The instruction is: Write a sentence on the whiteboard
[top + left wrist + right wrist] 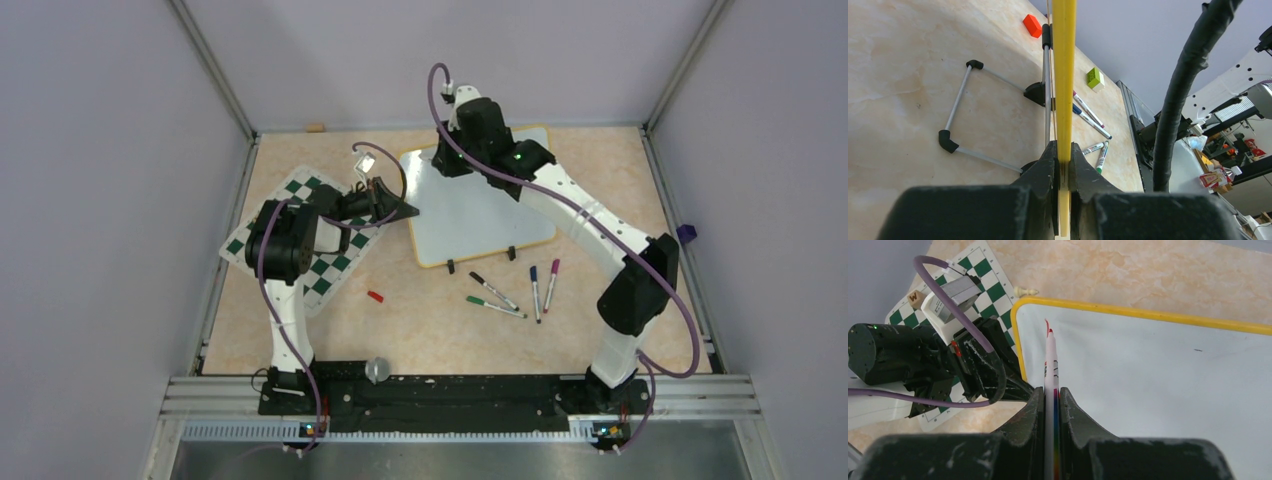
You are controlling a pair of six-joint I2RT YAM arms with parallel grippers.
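left pincer (1063,152) pinches the whiteboard (1158,375) by its yellow edge; right pincer (1050,395), clamped on a red marker (1050,357), holds the tip to the board just ahead of its jaws. only 1 short red stroke (1046,323) shows, so the sentence looks barely begun.

I see a glossy white whiteboard (480,220) with a yellow frame at frame centre. Left of it, the chess mat (338,264) is green-and-white checkered. The worktop (430,335) is marbled beige. In my black right tool (1050,392), the marker (1050,360) is white, red-tipped and rainbow-banded. 1 red marker cap sits lower left.
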